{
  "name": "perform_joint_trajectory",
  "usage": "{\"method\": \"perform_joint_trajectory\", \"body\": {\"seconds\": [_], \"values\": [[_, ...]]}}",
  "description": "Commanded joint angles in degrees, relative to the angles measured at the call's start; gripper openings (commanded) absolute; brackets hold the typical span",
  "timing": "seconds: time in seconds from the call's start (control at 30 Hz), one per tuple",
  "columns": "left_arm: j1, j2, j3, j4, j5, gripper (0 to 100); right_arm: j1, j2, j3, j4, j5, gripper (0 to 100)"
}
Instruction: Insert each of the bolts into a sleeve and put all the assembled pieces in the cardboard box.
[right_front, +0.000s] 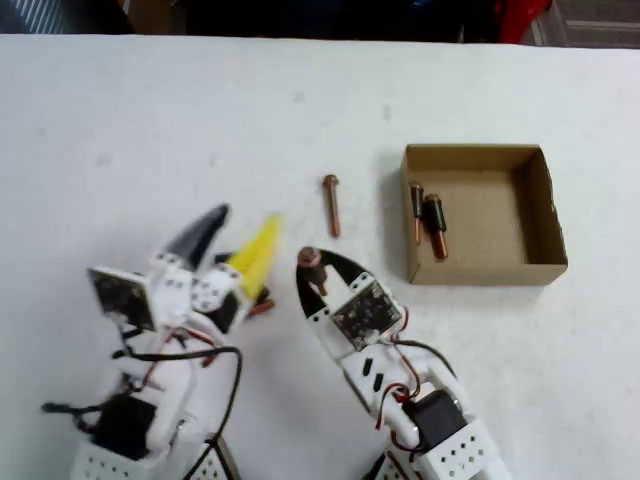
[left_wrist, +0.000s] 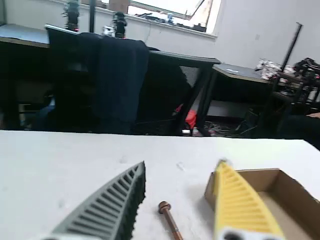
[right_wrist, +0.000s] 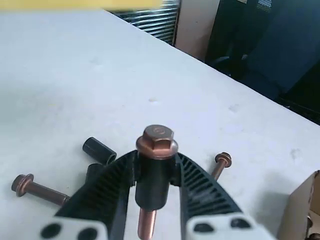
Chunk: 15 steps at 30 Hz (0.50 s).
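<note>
My right gripper (right_front: 313, 264) is shut on a copper bolt seated in a black sleeve (right_wrist: 155, 172), held upright just above the table, left of the cardboard box (right_front: 530, 165). Two assembled pieces (right_front: 430, 220) lie inside the box by its left wall. One loose bolt (right_front: 331, 205) lies on the table between the arms and the box, also seen as the bolt (left_wrist: 169, 220) between my left fingers. My left gripper (right_front: 247, 216) is open, with one dark finger (left_wrist: 112, 207) and one yellow finger (left_wrist: 240, 205), and holds nothing. Near it lie two loose sleeves (right_wrist: 99, 150) and another bolt (right_wrist: 37, 189).
The white table (right_front: 150, 110) stretches bare behind and to the left of the arms. The two arm bases stand apart at the front edge. Chairs and desks stand beyond the far edge of the table.
</note>
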Motion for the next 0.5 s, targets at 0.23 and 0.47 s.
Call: {"method": "perform_joint_trajectory", "body": {"seconds": [0.23,0.47], "values": [[-5.4,-0.6,-16.9,21.4,0.4,9,5.4,-0.7,0.4,0.0,-0.3,1.7],[-5.9,-0.6,-13.8,26.2,-14.9,9,11.6,-0.7,-1.0,0.1,-0.3,1.7]]}}
